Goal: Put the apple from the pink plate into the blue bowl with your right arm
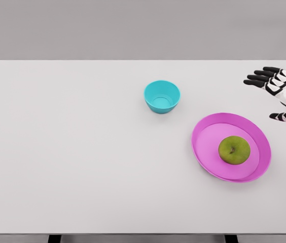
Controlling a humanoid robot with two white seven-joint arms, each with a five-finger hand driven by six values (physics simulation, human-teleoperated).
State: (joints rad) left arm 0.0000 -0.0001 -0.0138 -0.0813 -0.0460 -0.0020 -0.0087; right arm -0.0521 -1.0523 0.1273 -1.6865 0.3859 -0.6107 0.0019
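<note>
the right robot hand [280, 96] comes in at the right edge of the surface [82, 152], toward the far right corner. its black-tipped fingers [257, 81] are spread and point toward the left, the thumb [285, 117] held apart below them, closer to the near side. the hand is released and grasps nothing. it hangs over the surface, and from this view it is not possible to tell how high above it. only the hand and a short white part of the wrist show; the arm behind is cut off by the picture edge.

just beside the thumb, toward the near edge, lies the pink plate [204, 152]. it sits on the right part of the surface, roughly midway between the far and near edges. the green apple [234, 150] rests on the plate, a little toward the plate's right side, its stem dimple facing up. the hand is apart from the apple and from the plate rim.

the blue bowl [162, 96] stands upright farther in, near the middle of the surface and toward the far edge, well apart from the plate and from the hand. its inside shows nothing in it.

the surface is plain white, with a grey wall behind its far edge.
</note>
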